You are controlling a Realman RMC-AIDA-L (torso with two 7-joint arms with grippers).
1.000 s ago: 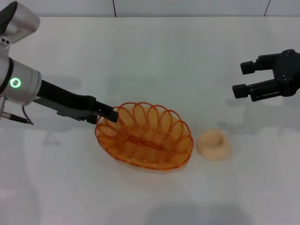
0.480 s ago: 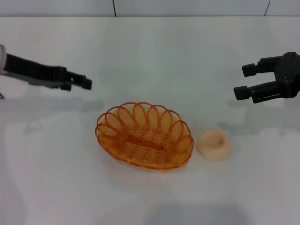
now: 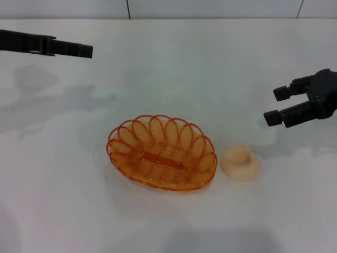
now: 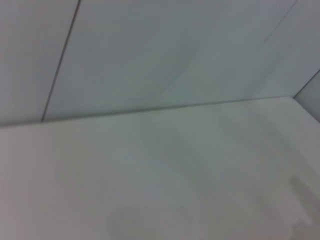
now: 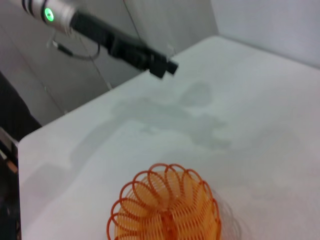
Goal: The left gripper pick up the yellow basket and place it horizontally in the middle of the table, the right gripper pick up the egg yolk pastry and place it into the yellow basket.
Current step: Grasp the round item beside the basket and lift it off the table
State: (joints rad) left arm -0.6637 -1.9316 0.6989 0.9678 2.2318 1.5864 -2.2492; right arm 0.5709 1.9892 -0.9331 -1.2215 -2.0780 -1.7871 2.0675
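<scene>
The yellow basket [image 3: 160, 153] sits upright in the middle of the table [image 3: 174, 68], its long side lying across; it is empty. It also shows in the right wrist view [image 5: 165, 212]. The egg yolk pastry [image 3: 240, 163] lies on the table just right of the basket, a small gap between them. My right gripper [image 3: 275, 105] is open and empty, above and to the right of the pastry. My left gripper [image 3: 84, 51] is at the far back left, well away from the basket; it also shows in the right wrist view [image 5: 167, 66].
The white wall [image 4: 150, 50] rises behind the table's far edge. The left wrist view shows only bare tabletop and wall. The table's left corner [image 5: 22, 145] shows in the right wrist view.
My left gripper has let go of the basket's left rim and pulled back to the far left. The basket and pastry have stayed put. My right gripper has dropped slightly.
</scene>
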